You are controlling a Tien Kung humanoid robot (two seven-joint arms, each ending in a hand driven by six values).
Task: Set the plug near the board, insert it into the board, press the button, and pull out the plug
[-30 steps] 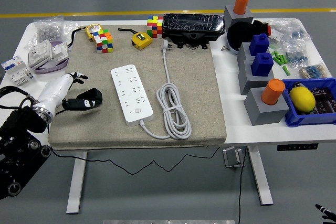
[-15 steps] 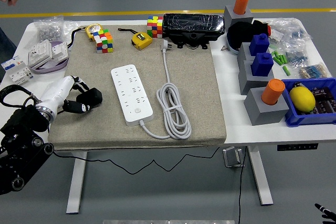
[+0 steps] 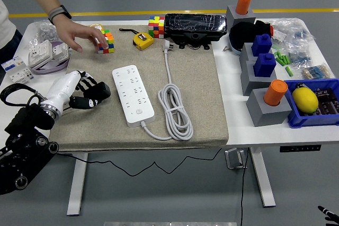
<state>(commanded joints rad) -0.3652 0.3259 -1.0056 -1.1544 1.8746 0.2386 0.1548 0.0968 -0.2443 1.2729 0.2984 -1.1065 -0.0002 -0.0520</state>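
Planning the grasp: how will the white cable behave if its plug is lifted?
Probably floppy: the cable lies in tied coils on the mat, so loops should trail but not unwind. The plug itself looks rigid. The power strip may get tugged, since the cable joins it.

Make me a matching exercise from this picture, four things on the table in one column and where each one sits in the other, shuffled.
Things
1. plug
2. power strip
3. lemon
4. left robot hand

Places
A. inside the blue bin at the right edge
B. far side of the mat, at the end of the grey cable
C. over the mat's left part, beside the strip
D. flat in the mat's middle

Pairs: 1-B, 2-D, 3-A, 4-C
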